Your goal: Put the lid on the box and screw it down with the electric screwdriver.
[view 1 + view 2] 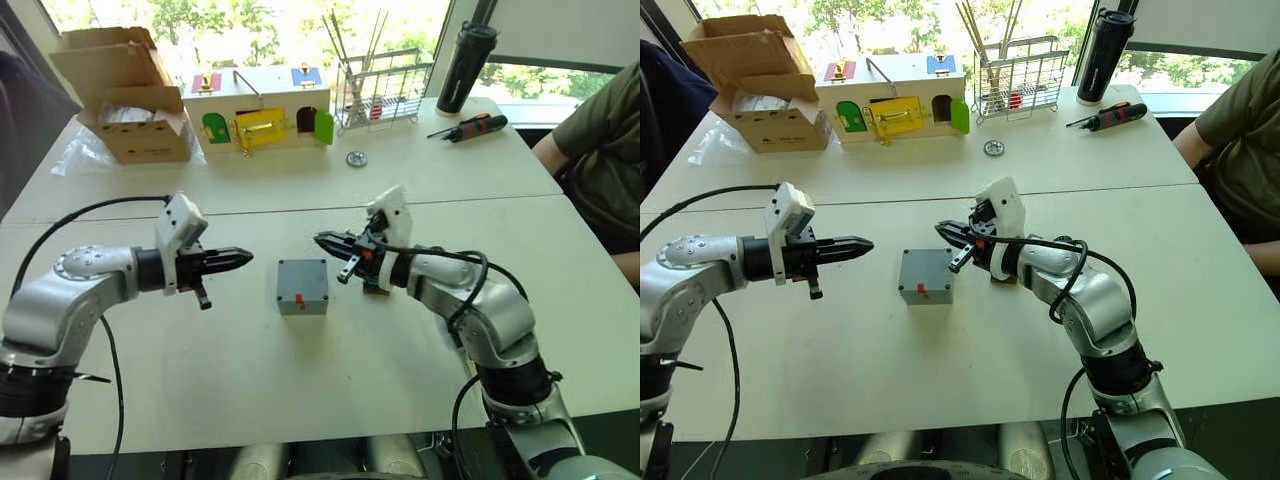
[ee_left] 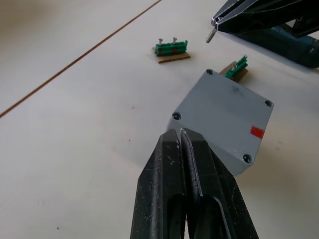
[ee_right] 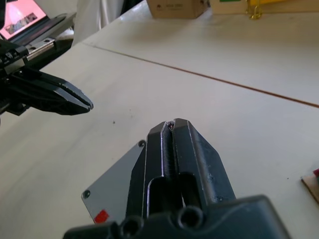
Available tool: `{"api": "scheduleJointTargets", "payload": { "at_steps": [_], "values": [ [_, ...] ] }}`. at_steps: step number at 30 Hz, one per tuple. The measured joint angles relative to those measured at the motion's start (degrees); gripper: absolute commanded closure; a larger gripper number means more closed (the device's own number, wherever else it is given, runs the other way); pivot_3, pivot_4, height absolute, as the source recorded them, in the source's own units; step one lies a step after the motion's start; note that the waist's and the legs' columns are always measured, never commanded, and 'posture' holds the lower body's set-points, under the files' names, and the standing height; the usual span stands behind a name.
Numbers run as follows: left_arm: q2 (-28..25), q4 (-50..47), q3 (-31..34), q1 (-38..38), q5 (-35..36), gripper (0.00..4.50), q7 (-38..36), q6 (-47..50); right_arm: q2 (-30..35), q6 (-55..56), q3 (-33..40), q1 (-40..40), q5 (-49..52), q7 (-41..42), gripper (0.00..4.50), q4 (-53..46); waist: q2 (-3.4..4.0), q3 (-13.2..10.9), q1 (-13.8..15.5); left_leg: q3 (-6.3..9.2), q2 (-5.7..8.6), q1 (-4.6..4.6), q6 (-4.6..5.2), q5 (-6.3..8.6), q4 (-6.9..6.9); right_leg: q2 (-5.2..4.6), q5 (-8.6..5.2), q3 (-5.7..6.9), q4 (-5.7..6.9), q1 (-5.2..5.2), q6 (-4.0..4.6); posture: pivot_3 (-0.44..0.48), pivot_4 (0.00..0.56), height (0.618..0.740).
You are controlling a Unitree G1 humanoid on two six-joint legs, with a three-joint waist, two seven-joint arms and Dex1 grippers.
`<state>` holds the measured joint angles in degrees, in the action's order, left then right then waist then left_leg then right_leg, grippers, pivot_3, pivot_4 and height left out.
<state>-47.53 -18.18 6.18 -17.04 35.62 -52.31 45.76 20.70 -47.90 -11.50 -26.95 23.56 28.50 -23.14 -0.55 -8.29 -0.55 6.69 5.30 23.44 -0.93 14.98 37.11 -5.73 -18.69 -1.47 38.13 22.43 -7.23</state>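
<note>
Smooth white table (image 1: 250, 380) bears square grey plastic box (image 1: 302, 287), lidded.

no writing, brand or number can be read anywhere. the cardboard box (image 3: 175, 7) at the table's far left corner bears dark print too small to make out; the grey box (image 1: 302, 286) mid-table has a blank red sticker.

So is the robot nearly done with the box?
The lid already sits on the box. The left gripper hangs shut and empty on one side of it, and the right gripper holds a small screw on the other. Screwing it down looks still to do.
</note>
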Motion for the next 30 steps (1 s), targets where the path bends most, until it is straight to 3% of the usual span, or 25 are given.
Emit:
{"api": "scheduleJointTargets", "payload": {
  "at_steps": [8, 30],
  "values": [
    [1.64, -3.43, -1.02, 2.63, 0.07, 4.46, 1.20, 0.00, 2.03, 0.83, -0.62, 3.35, -1.04, 1.42, 4.48, -0.07, 0.00, 0.00, -0.31, -0.01, -0.09, 0.00, -0.01, 0.00, -0.16, 0.00, 0.00, -0.02, 0.05, -0.04, 0.00, 0.000, 0.150, 0.740],
    [2.68, -3.39, -3.16, 0.84, -0.14, 4.46, 1.56, -0.05, 0.86, 3.17, -2.28, 4.69, -4.00, 1.61, 4.48, 1.13, 0.00, 0.00, -0.26, -0.02, -0.08, 0.00, -0.01, -0.01, -0.14, -0.01, 0.00, -0.01, 0.04, -0.05, 0.00, 0.000, 0.150, 0.740]
  ]
}}
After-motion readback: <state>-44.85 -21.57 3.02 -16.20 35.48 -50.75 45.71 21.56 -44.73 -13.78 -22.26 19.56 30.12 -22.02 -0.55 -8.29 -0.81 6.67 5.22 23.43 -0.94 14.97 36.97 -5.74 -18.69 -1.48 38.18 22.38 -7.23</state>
